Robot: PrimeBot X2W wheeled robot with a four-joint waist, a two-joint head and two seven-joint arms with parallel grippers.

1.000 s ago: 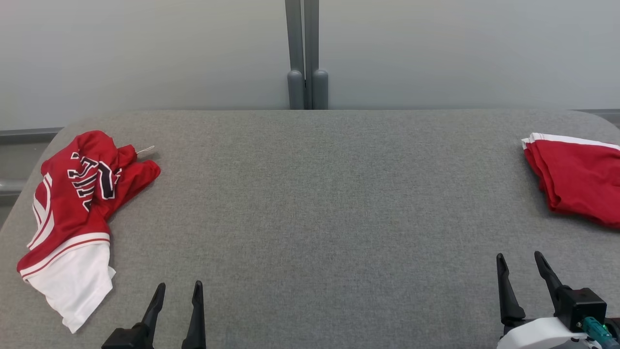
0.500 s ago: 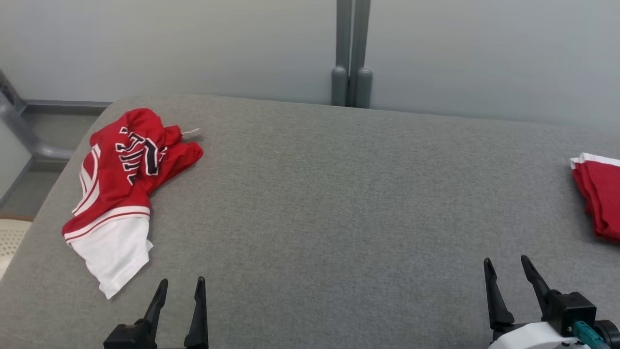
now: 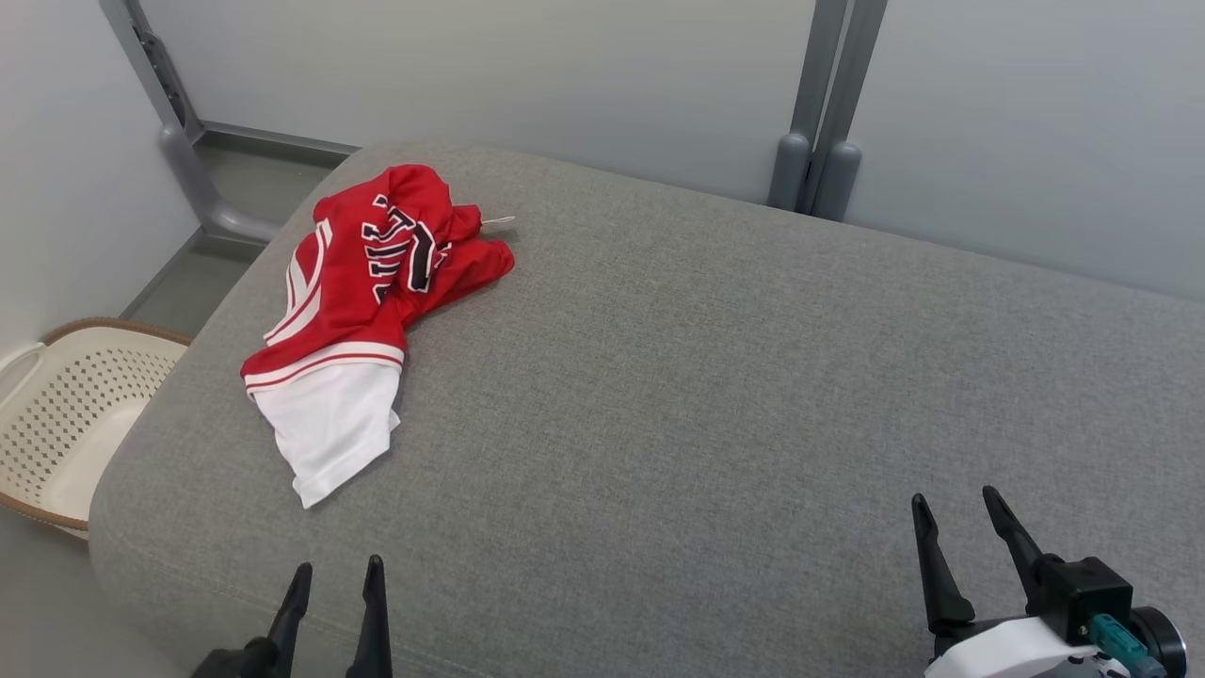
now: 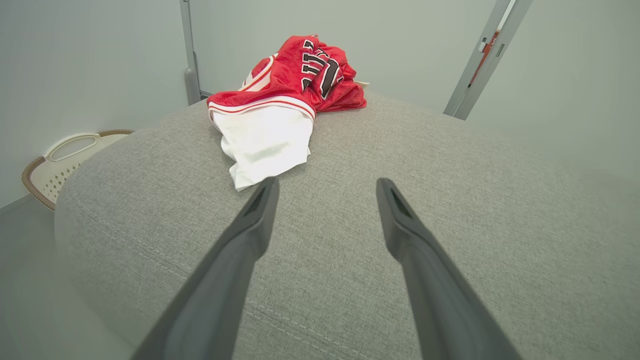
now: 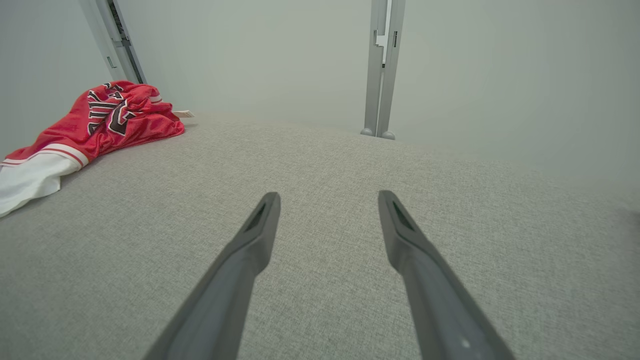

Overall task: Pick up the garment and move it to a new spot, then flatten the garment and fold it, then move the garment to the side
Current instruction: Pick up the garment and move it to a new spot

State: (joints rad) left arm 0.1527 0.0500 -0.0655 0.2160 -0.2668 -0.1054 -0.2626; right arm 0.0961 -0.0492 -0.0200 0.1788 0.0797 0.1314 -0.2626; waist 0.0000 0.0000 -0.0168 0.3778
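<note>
A crumpled red garment with black-and-white lettering and a white lower part lies near the far left corner of the grey padded table. The left wrist view has the garment ahead and slightly left of my fingers. From the right wrist it is the same garment far off to the left. My left gripper is open over the table's front edge, well short of the cloth, with nothing in it. At the lower right, my right gripper is also open and holds nothing.
A cream perforated laundry basket stands on the floor left of the table, also seen as the basket from the left wrist. Grey posts rise against the wall behind the table.
The head camera has turned left: the garment now sits nearer the picture's middle, the second red garment on the right has left view, and the basket has come into view. Both grippers stay open.
</note>
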